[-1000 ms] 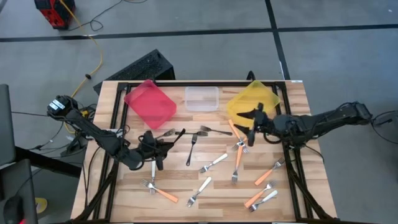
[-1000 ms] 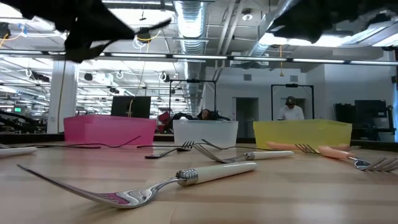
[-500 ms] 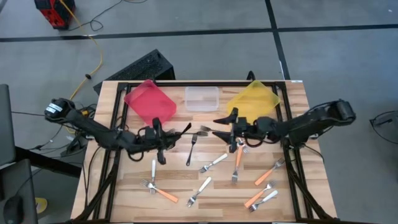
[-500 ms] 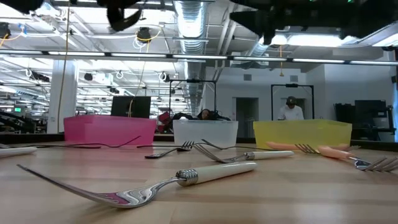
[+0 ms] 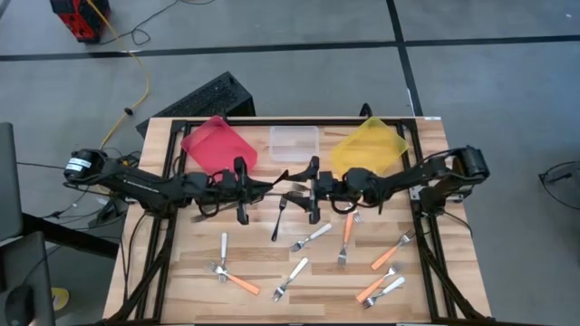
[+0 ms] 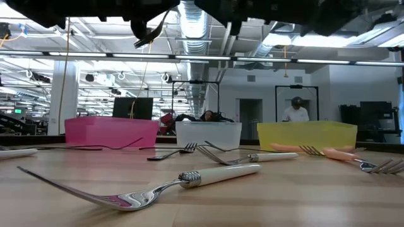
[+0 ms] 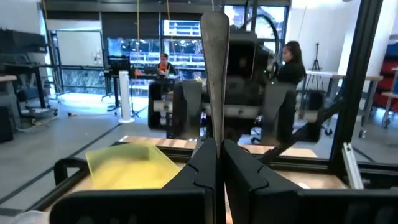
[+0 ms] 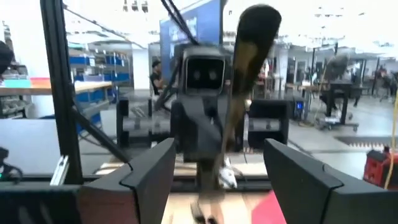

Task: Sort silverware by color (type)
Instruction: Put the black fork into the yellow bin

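Above the table's middle my two grippers face each other. My left gripper (image 5: 268, 185) (image 7: 216, 155) is shut on a dark fork (image 5: 282, 177) (image 7: 214, 68), whose broad rounded end (image 8: 254, 37) points at my right gripper (image 5: 306, 188) (image 8: 222, 180). My right gripper is open, with its fingers just short of that end and apart from it. Other silverware lies flat on the wood: a black fork (image 5: 278, 220), a white-handled fork (image 5: 311, 237) (image 6: 189, 180) and an orange-handled fork (image 5: 347, 237). My left gripper pinches the dark fork between its two fingers at the narrow part (image 7: 215, 134), away from the broad end. The fingers come level from the table's left and lie along the fork. The fork sticks out past the fingertips toward the right, lifted clear of the table.
A red bin (image 5: 218, 147), a clear bin (image 5: 294, 143) and a yellow bin (image 5: 367, 147) stand along the far edge. Several more forks lie over the near half (image 5: 237, 281) (image 5: 388, 288). People show in the room beyond the table.
My left gripper has risen and gone toward the table's middle with the dark fork, tipping from slanting down to level. My right gripper, still open, has gone left from beside the yellow bin toward the left gripper and has also tipped up to level.
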Robot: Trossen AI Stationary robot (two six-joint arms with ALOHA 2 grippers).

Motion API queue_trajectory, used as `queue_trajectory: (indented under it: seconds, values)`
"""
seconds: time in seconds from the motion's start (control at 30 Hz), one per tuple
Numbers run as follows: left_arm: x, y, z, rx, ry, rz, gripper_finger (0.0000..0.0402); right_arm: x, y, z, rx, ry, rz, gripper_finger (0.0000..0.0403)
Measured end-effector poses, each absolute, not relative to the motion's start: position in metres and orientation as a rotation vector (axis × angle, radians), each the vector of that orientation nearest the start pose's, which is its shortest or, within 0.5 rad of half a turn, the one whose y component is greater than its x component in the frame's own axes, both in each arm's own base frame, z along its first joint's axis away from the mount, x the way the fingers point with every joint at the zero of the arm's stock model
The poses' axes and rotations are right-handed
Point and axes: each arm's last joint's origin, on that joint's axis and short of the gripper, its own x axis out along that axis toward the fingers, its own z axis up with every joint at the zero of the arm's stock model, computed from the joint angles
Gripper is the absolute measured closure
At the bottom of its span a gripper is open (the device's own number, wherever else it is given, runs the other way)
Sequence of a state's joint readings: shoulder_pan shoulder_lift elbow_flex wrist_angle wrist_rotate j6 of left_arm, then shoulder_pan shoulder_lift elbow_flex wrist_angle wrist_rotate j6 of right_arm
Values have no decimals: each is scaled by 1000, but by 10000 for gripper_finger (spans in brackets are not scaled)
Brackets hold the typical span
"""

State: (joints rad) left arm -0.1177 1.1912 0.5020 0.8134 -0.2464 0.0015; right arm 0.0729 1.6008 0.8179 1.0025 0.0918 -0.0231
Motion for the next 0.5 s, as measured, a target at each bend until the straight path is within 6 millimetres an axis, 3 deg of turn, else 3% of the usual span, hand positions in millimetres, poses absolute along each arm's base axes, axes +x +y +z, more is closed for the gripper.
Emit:
queue_trajectory:
  seconds: [0.3,0.5]
  values:
    - [248,-25,252,42,-171,95,401,344,14,269,-21,-248,16,132]
    - [257,-25,241,63,-175,103,401,345,15,271,-32,-256,58,132]
